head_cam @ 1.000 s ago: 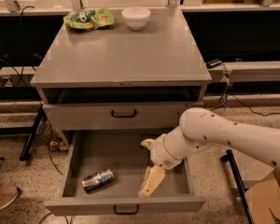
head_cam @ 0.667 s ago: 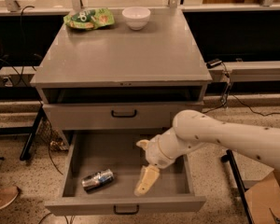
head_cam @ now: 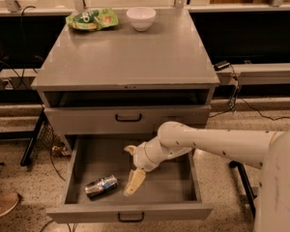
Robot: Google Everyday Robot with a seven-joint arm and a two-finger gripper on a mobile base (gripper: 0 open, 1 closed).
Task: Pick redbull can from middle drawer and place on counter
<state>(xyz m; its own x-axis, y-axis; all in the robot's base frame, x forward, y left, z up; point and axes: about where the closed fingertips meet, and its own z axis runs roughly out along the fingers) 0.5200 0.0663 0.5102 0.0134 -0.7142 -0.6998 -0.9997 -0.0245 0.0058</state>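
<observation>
The redbull can (head_cam: 101,185) lies on its side in the left front part of the open drawer (head_cam: 179,187), the lowest drawer of the grey cabinet. My gripper (head_cam: 132,166) hangs inside the drawer, just right of the can and a little above the drawer floor. Its two cream fingers are spread apart: one finger (head_cam: 134,181) points down toward the drawer front, the other (head_cam: 130,149) sits higher toward the back. It holds nothing. The counter (head_cam: 130,52) is the cabinet's flat grey top.
A white bowl (head_cam: 141,18) and a green snack bag (head_cam: 91,19) stand at the back of the counter. A closed drawer with a black handle (head_cam: 128,118) is just above the open one. My white arm (head_cam: 222,144) reaches in from the right. A shoe (head_cam: 4,205) is at the lower left.
My gripper has moved left inside the drawer, closer to the can. The can has not moved.
</observation>
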